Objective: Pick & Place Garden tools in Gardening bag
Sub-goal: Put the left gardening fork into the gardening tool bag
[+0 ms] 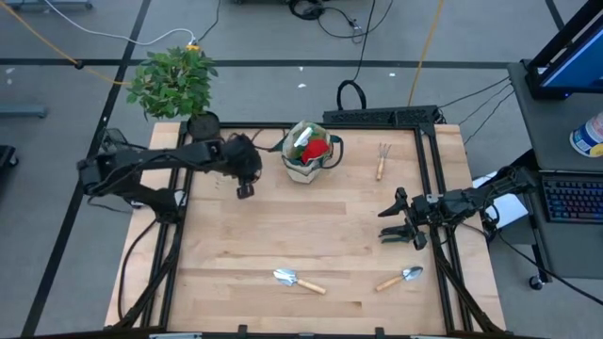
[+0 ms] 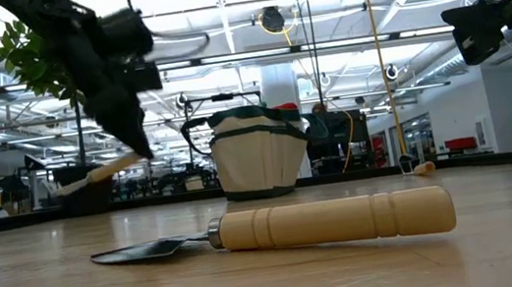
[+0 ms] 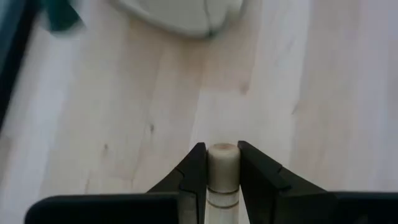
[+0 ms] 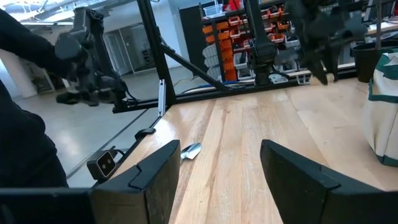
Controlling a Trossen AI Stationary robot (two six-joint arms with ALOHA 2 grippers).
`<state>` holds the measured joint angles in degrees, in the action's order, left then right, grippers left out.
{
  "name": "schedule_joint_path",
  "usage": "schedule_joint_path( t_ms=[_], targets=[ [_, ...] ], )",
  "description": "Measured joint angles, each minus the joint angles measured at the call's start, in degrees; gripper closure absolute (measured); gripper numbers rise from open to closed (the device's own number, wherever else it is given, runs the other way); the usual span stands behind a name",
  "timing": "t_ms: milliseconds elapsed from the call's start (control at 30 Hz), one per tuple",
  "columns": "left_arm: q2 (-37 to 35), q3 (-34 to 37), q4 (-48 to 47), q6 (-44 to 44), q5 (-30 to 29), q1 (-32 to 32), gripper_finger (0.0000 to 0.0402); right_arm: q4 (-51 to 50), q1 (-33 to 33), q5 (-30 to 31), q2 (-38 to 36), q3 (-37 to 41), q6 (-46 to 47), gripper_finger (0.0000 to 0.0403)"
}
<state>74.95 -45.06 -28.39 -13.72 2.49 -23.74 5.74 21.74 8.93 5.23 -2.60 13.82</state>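
My left gripper (image 3: 222,180) has its jaws closed on a wooden tool handle (image 3: 222,163); in the wrist view the rounded end of that handle sits pinched between the two dark fingers (image 3: 194,177), above bare worktop (image 1: 283,226). What kind of tool it is I cannot tell. From overhead that gripper (image 1: 245,184) hangs just at 9 o'clock of the bag (image 1: 311,155), close beside it but apart. The bag stands upright near the worktop's 12 o'clock edge, with something red (image 1: 317,148) and something green-white (image 1: 301,138) showing in its mouth.

My right gripper (image 1: 400,221) is out at 3 o'clock with its jaws part open and nothing between them.

A claw rake (image 1: 382,160) lies on the worktop at 3 o'clock of the bag, well apart from it. Two trowels lie toward the 6 o'clock edge: one (image 1: 297,280) near the centre, the other (image 1: 399,278) toward 5 o'clock, below the right gripper. A potted plant (image 1: 174,85) stands at the 11 o'clock corner, behind the left arm (image 1: 151,165).
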Motion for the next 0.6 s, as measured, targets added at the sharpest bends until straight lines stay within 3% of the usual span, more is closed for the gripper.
schedule_joint_path(
  t_ms=[133,333,467,600],
  targets=[
    [-5.8,0.0,2.9,7.1,3.6,1.5,0.0332,0.0,0.0,0.0,0.0,0.0,0.0,0.0188],
    [-11.9,-0.2,18.6,19.1,8.2,4.4,0.0332,0.0,0.0,0.2,0.0,0.0,0.0,0.0188],
    [-12.8,-0.2,33.2,23.9,7.8,5.7,0.0332,0.0,0.0,0.2,0.0,0.0,0.0,0.0188],
    [-11.4,-0.2,46.5,24.3,2.8,5.9,0.0332,0.0,0.0,0.2,0.0,0.0,0.0,0.0188]
  ],
)
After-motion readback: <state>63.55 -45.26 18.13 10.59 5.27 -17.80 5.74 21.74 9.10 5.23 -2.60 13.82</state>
